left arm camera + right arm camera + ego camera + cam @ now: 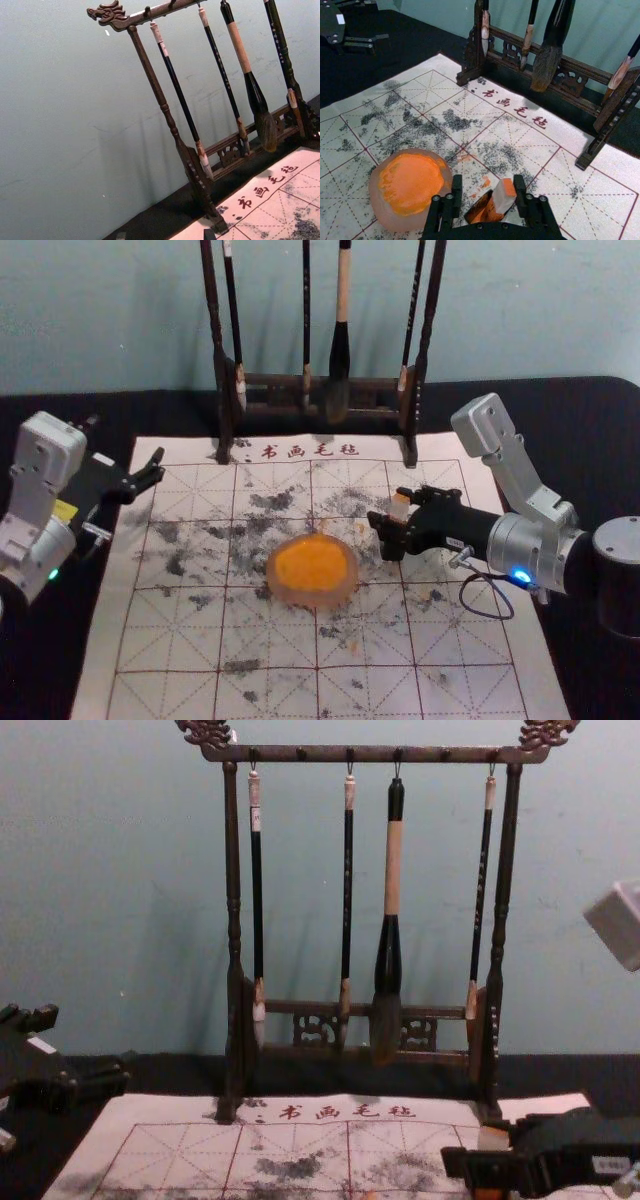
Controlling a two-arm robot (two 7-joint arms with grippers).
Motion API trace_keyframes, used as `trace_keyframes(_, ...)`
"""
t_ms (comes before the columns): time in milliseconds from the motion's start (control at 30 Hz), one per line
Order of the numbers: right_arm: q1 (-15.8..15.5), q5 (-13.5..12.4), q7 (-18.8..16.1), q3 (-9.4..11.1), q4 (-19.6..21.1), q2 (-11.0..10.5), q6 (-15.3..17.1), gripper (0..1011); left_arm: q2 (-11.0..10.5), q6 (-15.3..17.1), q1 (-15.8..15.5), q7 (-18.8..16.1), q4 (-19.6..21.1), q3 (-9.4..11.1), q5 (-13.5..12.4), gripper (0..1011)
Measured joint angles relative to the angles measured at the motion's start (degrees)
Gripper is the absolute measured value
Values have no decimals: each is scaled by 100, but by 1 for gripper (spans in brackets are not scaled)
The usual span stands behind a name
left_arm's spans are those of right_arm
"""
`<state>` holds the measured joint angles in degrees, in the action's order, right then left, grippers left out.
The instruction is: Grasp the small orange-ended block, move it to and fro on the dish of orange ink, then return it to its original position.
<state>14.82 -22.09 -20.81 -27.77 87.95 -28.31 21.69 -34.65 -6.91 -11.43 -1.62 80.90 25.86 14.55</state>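
My right gripper (386, 526) is right of the ink dish, its fingers open around the block (399, 507). In the right wrist view my right gripper (488, 197) has the white block (504, 198) between its fingers, nearer one of them; its top and lower part are orange, beside a dark patch. The chest view shows my right gripper (482, 1170) low at the right, partly hiding the block (492, 1139). The round dish (284, 588) of orange ink (311, 563) sits mid-mat. My left gripper (147, 478) stays open at the left mat edge.
A dark wooden rack (275, 381) with several hanging brushes, including a large one (339, 360), stands at the mat's back edge. The ink-spotted, grid-lined mat (170, 640) lies over a black table cover (60, 660).
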Motion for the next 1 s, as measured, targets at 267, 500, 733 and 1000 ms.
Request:
trace_keyframes(267, 0, -4, 0, 0, 0, 0, 1, 815, 0, 0, 0, 0, 0, 0, 0, 1001)
trace_keyframes(500, 0, -8, 0, 0, -1, 0, 1, 990, 0, 0, 0, 0, 0, 0, 0, 1001)
trace_keyframes(733, -203, 46, 9, 259, 212, 39, -770, 1002, 0, 0, 0, 0, 0, 0, 0, 1001)
trace_keyframes(1000, -656, 843, 947, 661, 387, 232, -2250, 1003, 0, 0, 0, 0, 0, 0, 0, 1001)
